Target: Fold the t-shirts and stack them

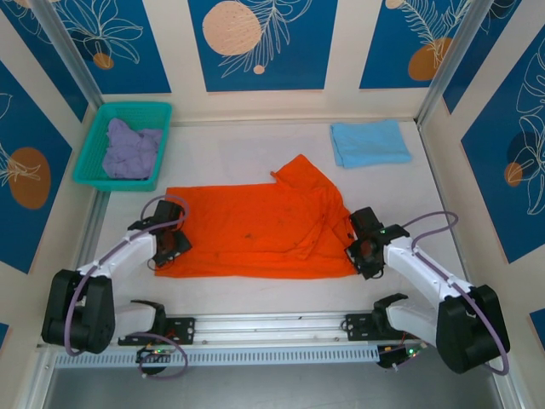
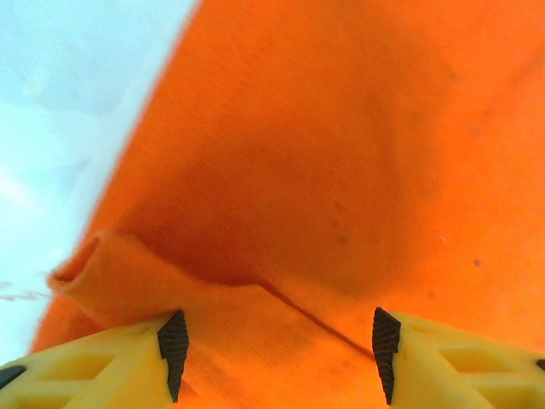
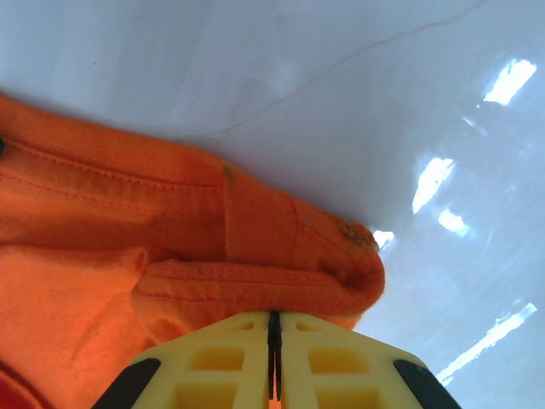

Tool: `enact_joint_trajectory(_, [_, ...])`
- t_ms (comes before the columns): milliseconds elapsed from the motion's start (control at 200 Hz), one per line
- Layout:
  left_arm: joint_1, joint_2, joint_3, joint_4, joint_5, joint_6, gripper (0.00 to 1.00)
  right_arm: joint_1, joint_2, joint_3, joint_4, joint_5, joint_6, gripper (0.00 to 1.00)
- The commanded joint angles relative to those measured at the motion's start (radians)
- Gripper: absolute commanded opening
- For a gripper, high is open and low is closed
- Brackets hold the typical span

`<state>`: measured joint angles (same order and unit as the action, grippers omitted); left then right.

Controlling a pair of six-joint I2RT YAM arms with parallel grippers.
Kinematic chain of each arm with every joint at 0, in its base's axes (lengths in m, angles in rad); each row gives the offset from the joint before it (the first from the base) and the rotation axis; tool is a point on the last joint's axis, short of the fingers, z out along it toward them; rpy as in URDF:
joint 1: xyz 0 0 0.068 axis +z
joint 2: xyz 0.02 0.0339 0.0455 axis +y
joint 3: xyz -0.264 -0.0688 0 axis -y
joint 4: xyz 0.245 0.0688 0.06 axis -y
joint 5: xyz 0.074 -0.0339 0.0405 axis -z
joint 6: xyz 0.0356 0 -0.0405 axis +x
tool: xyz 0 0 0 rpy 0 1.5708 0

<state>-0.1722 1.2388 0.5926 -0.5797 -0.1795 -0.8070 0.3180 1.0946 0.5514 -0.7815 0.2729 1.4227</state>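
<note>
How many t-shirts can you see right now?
3: the orange t-shirt spread mid-table, the light blue t-shirt folded far right, the lavender t-shirt crumpled in the teal basket, which may hide more.

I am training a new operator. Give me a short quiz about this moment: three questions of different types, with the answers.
1. True or false: the lavender t-shirt lies folded flat on the table.
2. Which gripper has its fingers wide apart over the orange t-shirt? A) left gripper B) right gripper C) both
3. Fill in: the light blue t-shirt lies folded at the far ____ side of the table.
Key: 1 false, it lies crumpled in the teal basket. 2 A; the right gripper is shut on the orange t-shirt's edge. 3 right.
</note>
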Motion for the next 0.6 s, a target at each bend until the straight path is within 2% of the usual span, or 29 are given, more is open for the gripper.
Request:
enact_joint_trajectory(0, [0.067,0.006,0.01,0.025,-0.041,0.019,0.61,-0.022,0.028,0.01,0.03,-0.025,-0.046,0.13])
enact_joint_trajectory(170, [0.112,0.031,0.033,0.033,-0.055,-0.011,0.62,-0.079,0.025,-0.015,0.062,-0.056,-0.073,0.13])
enact_joint_trajectory(380, [0.139,0.062,0.092,0.018,-0.055,-0.02,0.62,-0.111,-0.042,0.003,0.031,-0.035,-0.122,0.13])
enact_joint_trajectory(485, [0.132,0.014,0.117,-0.006,-0.049,-0.011,0.72,-0.103,-0.091,0.014,0.028,-0.024,-0.164,0.14])
enact_joint_trajectory(595, [0.072,-0.047,0.165,-0.067,-0.088,0.026,0.79,-0.071,-0.134,0.005,0.118,-0.074,-0.245,0.16])
